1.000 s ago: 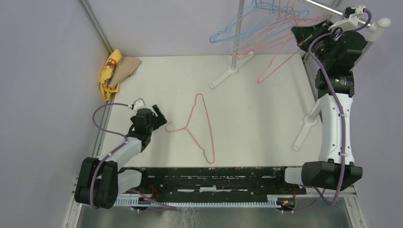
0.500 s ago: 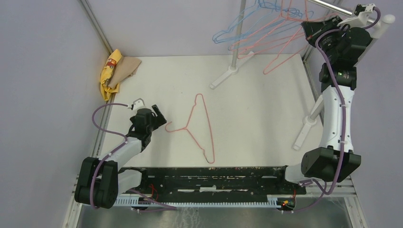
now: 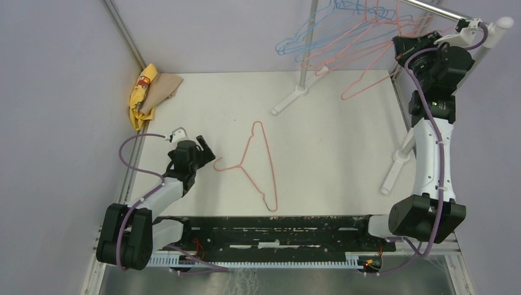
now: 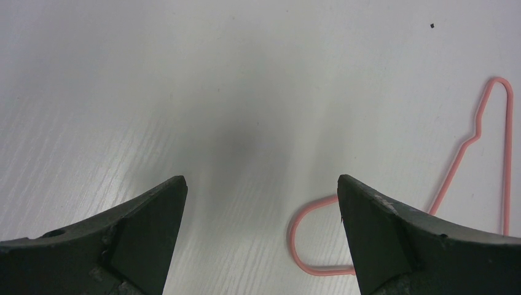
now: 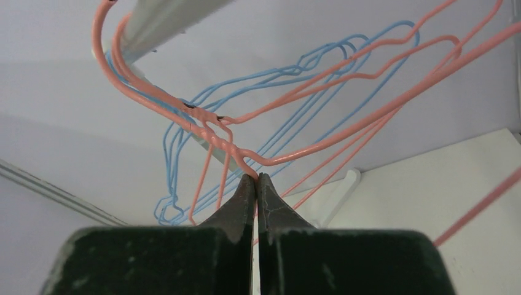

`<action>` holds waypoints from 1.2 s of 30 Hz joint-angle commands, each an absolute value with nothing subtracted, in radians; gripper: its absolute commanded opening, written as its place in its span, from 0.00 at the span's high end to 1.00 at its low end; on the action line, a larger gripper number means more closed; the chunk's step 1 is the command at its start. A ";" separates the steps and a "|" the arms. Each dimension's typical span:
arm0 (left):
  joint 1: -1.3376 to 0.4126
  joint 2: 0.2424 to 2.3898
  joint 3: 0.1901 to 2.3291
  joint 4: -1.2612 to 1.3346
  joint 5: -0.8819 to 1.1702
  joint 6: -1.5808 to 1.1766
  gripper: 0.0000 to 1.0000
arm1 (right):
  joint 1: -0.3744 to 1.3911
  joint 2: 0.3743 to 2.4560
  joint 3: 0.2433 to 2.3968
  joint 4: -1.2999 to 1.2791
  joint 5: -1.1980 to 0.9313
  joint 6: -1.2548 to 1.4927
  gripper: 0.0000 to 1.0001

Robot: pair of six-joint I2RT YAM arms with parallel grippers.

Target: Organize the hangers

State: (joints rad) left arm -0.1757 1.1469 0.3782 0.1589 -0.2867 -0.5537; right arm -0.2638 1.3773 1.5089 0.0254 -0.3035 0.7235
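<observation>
Hangers: a blue and pink bunch hooked over the rail, far right, above the far edge of the table.

One pink hanger at the right end of the bunch is in the right gripper. The jaws are pressed together, tips pinching the wire just under its twisted neck. Its hook runs up over the rail; how well it is seated cannot be told.

The loose hanger lies flat mid-table, hook pointing left. The left gripper sits low just left of that hook, jaws wide apart, holding nothing.

Step in hand (judgement): seating the pink hanger on the rail.
- Lower until the hook carries the weight before letting go.
- The necks are crowded and the wires cross, so a tangle is likely. Keep the hanger in line with its neighbours.
- Open slowly and back the tips straight out, clear of the shoulder wires, or the bunch may be dragged along the rail.

Next, probably the loose hanger. It is thin wire flat on the table, so straddle the hook and close right at the surface.
</observation>
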 commanded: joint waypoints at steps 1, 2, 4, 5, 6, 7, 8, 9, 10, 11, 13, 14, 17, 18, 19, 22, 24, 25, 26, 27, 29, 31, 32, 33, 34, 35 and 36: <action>-0.171 1.134 0.400 0.193 -0.301 -0.521 0.01 | -0.270 1.360 1.462 -0.052 -0.263 0.709 0.99; -0.171 1.134 0.400 0.193 -0.300 -0.523 0.01 | -0.270 1.355 1.455 -0.052 -0.257 0.709 0.99; -0.171 1.134 0.400 0.193 -0.300 -0.523 0.01 | -0.271 1.348 1.449 -0.054 -0.244 0.707 0.99; -0.171 1.132 0.400 0.194 -0.300 -0.523 0.01 | -0.270 1.344 1.446 -0.054 -0.239 0.707 0.99; -0.171 1.133 0.399 0.195 -0.299 -0.524 0.01 | -0.271 1.342 1.449 -0.056 -0.240 0.705 0.99; -0.172 1.134 0.399 0.196 -0.298 -0.525 0.01 | -0.270 1.341 1.451 -0.059 -0.246 0.704 0.92; -0.170 1.135 0.398 0.198 -0.298 -0.525 0.01 | -0.269 1.340 1.454 -0.064 -0.249 0.703 0.78; -0.172 1.135 0.398 0.198 -0.296 -0.524 0.01 | -0.269 1.336 1.454 -0.068 -0.249 0.700 0.67; -0.171 1.135 0.399 0.198 -0.295 -0.525 0.01 | -0.269 1.328 1.449 -0.068 -0.246 0.700 0.62; -0.171 1.136 0.399 0.199 -0.294 -0.526 0.01 | -0.269 1.317 1.444 -0.069 -0.242 0.697 0.60; -0.171 1.135 0.398 0.199 -0.292 -0.525 0.01 | -0.268 1.284 1.429 -0.069 -0.223 0.694 0.53; -0.170 1.135 0.397 0.199 -0.292 -0.525 0.01 | -0.268 1.265 1.424 -0.077 -0.211 0.691 0.49; -0.171 1.133 0.397 0.199 -0.290 -0.525 0.01 | -0.266 1.204 1.424 -0.123 -0.176 0.673 0.42; -0.172 1.133 0.398 0.199 -0.289 -0.525 0.01 | -0.265 1.182 1.421 -0.133 -0.169 0.669 0.41; -0.171 1.131 0.398 0.199 -0.289 -0.525 0.01 | -0.261 1.156 1.417 -0.143 -0.164 0.664 0.40; -0.172 1.133 0.399 0.199 -0.282 -0.524 0.01 | -0.240 1.080 1.408 -0.172 -0.162 0.639 0.36; -0.172 1.136 0.397 0.200 -0.278 -0.526 0.01 | -0.199 1.034 1.406 -0.192 -0.177 0.606 0.36; -0.171 1.140 0.397 0.202 -0.277 -0.527 0.01 | -0.167 1.023 1.413 -0.218 -0.189 0.584 0.36; -0.171 1.143 0.397 0.203 -0.275 -0.528 0.01 | -0.125 1.018 1.422 -0.247 -0.201 0.559 0.37; -0.171 1.147 0.398 0.205 -0.272 -0.528 0.01 | -0.072 1.017 1.432 -0.279 -0.206 0.518 0.37; -0.171 1.158 0.400 0.208 -0.270 -0.530 0.01 | 0.067 1.018 1.429 -0.330 -0.173 0.452 0.38; -0.171 1.171 0.404 0.211 -0.262 -0.531 0.01 | 0.227 1.030 1.410 -0.370 -0.115 0.394 0.39; -0.170 1.178 0.405 0.210 -0.261 -0.531 0.01 | 0.309 1.047 1.399 -0.391 -0.083 0.364 0.39; -0.170 1.183 0.408 0.209 -0.262 -0.531 0.01 | 0.388 1.066 1.385 -0.405 -0.043 0.340 0.40; -0.170 1.187 0.411 0.206 -0.261 -0.530 0.01 | 0.461 1.088 1.369 -0.412 0.002 0.313 0.40; -0.170 1.189 0.413 0.203 -0.262 -0.529 0.01 | 0.540 1.116 1.358 -0.416 0.040 0.290 0.40; -0.170 1.191 0.414 0.199 -0.261 -0.528 0.01 | 0.612 1.146 1.350 -0.421 0.077 0.268 0.40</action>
